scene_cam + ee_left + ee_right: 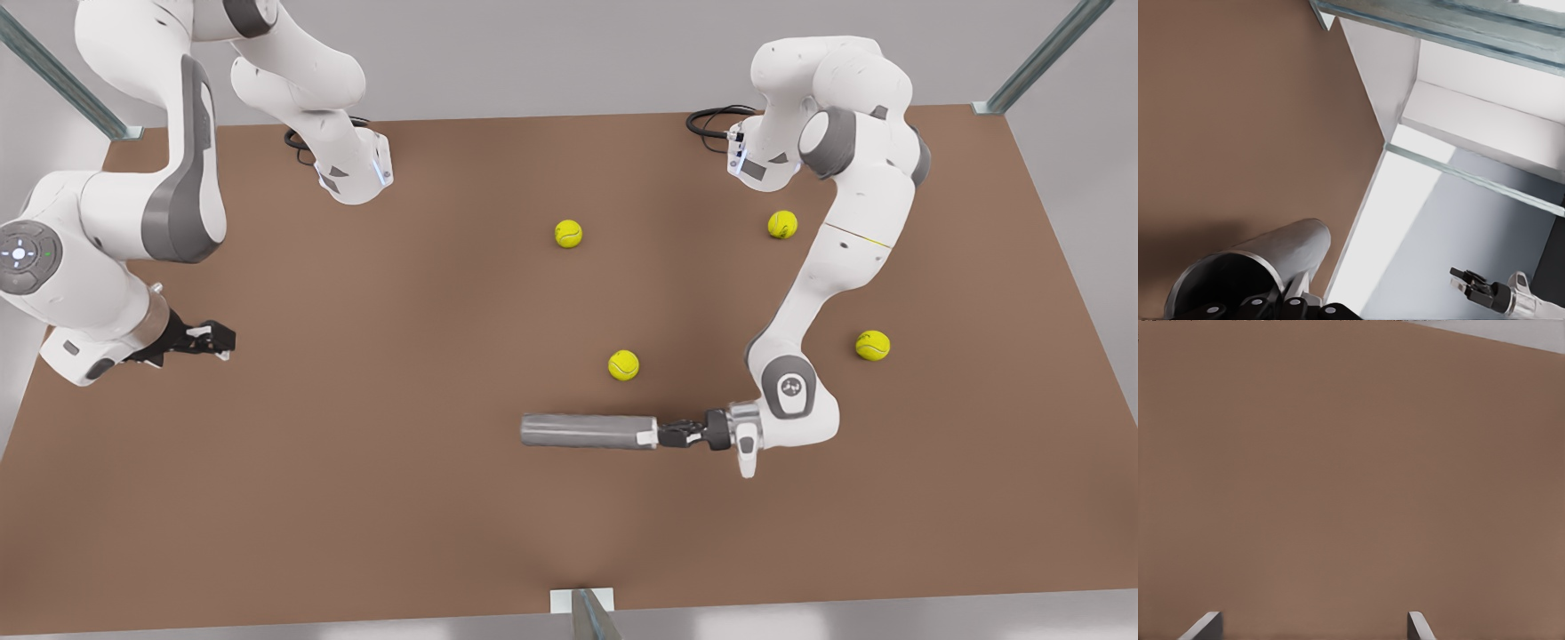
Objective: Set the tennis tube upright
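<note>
The tennis tube (582,431) is a grey metallic cylinder lying on its side on the brown table (356,462), toward the front edge. My left gripper (669,434) meets it from the front view's right and is shut on the rim of its open end. The left wrist view looks along the tube (1271,257), with the gripper (1281,301) clamped on that rim. Far off at the front view's left, my right gripper (222,342) waits above the table. Its two fingertips (1205,628) stand wide apart over bare table, so it is open.
Several yellow-green tennis balls lie on the table; the nearest one (623,365) is just behind the tube, others (569,234) (872,345) farther off. A metal post (587,613) stands at the table's front edge. The right gripper (1471,283) shows far off in the left wrist view.
</note>
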